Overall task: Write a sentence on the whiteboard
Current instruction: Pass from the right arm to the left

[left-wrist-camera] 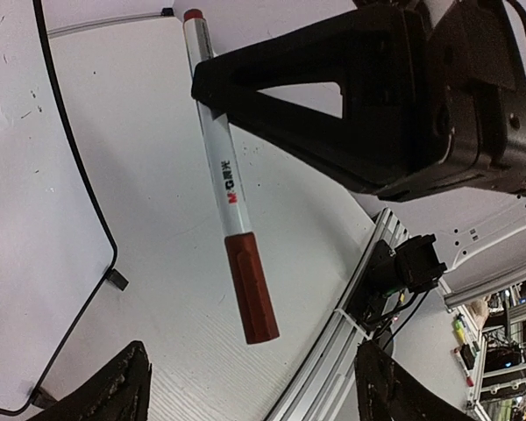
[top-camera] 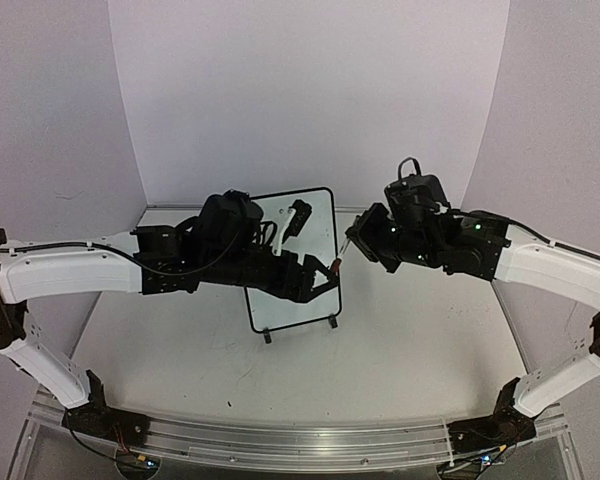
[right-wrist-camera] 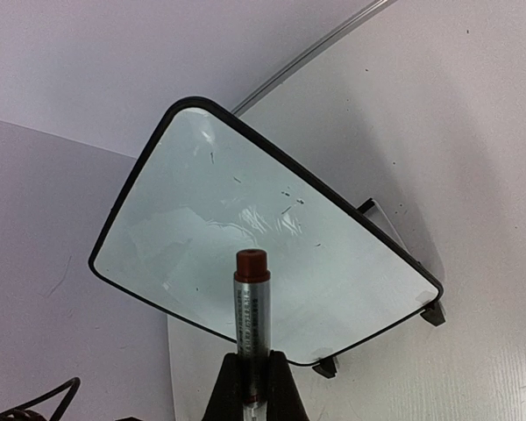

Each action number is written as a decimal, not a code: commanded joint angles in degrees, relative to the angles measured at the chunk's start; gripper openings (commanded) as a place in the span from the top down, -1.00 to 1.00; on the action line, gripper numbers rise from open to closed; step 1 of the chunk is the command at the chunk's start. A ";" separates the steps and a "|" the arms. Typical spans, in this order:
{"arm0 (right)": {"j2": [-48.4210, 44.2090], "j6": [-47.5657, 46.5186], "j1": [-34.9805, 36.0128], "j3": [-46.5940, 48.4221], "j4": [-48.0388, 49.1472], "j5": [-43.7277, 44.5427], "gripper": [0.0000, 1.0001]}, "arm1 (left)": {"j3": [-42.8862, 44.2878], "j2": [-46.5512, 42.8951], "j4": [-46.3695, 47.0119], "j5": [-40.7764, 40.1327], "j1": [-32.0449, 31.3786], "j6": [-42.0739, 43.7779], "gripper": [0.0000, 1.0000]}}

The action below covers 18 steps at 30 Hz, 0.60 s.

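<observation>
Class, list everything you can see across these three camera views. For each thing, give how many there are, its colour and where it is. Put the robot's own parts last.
whiteboard: one, white with a thin black frame, standing on black feet mid-table; no words on it, only a few small specks
marker: one, white barrel with a dark red cap, held beside the whiteboard's right edge
table: one, white, under everything
rail: one, silver, along the table's near edge
left gripper: one, black, open, close to the cap
right gripper: one, black, shut on the marker
</observation>
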 commanded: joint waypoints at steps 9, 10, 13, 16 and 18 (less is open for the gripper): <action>0.22 -0.05 1.02 1.97 3.94 0.65 1.00 | 7.18 4.44 0.95 -1.69 -0.30 -0.56 0.05; 0.12 -0.10 1.03 1.87 4.08 0.66 1.00 | 7.13 4.45 0.94 -1.87 -0.27 -0.67 0.10; 0.04 -0.24 1.07 1.68 4.23 0.72 1.00 | 7.02 4.45 1.17 -1.57 -0.28 -0.99 0.24; 0.04 -0.29 1.03 1.35 4.21 0.66 1.00 | 6.67 4.05 1.61 -1.43 -0.26 -1.22 0.40; 0.05 -0.09 1.04 1.09 4.27 0.66 1.00 | 6.55 4.04 1.81 -1.40 -0.30 -1.38 0.59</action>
